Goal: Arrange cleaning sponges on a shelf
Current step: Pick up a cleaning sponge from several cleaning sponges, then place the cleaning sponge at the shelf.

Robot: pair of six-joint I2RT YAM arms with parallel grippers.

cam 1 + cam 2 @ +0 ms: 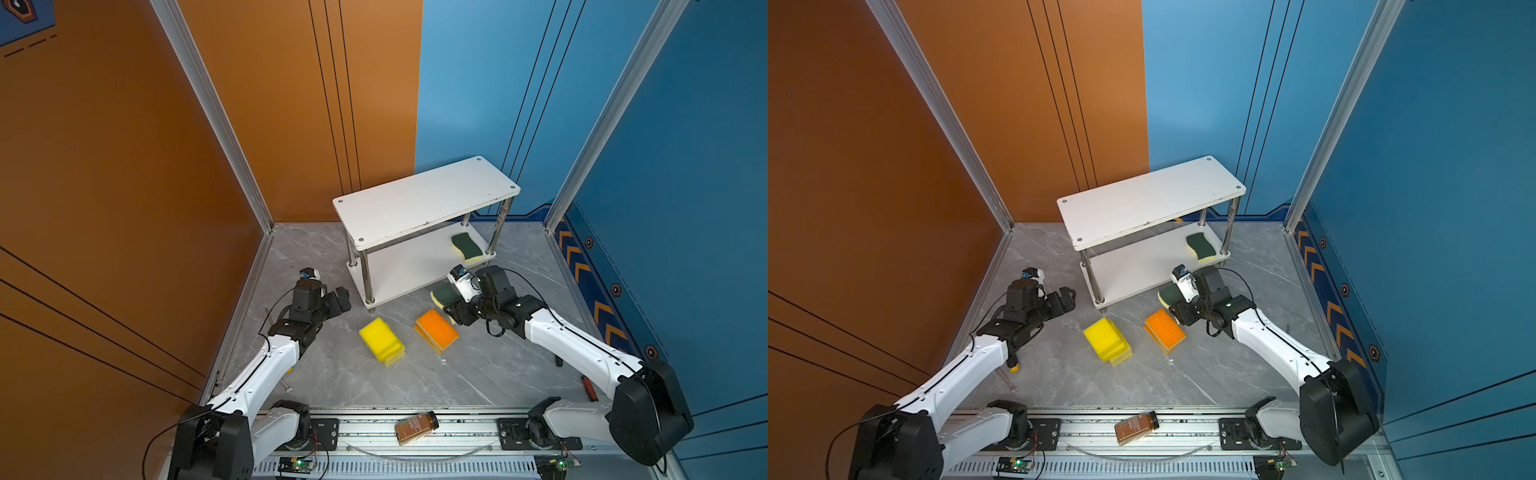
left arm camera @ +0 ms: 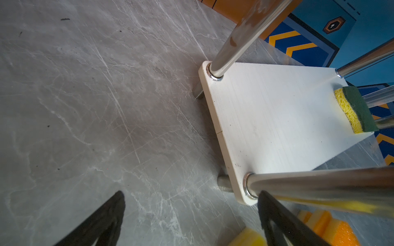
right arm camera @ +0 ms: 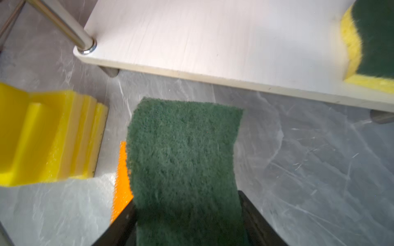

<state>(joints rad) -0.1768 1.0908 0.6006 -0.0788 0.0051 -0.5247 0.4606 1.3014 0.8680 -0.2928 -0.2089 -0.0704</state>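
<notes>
The shelf [image 1: 424, 199] [image 1: 1150, 203] stands at the back of the floor, its top board bare. One green-topped sponge [image 1: 466, 246] [image 1: 1200, 247] lies at the right end of the lower board [image 3: 213, 38]. My right gripper [image 1: 449, 303] [image 3: 186, 198] is shut on a second green-topped sponge [image 1: 444, 294] [image 3: 183, 149], just in front of that board. A yellow sponge stack [image 1: 381, 340] and an orange sponge stack [image 1: 436, 330] sit on the floor. My left gripper [image 1: 343, 297] [image 2: 191, 192] is open and empty beside the shelf's front left leg.
A brown bottle [image 1: 416, 428] lies on the front rail between the arm bases. A red-handled tool [image 1: 589, 388] rests near the right wall. Orange and blue walls enclose the grey marble floor [image 1: 478, 374] on three sides.
</notes>
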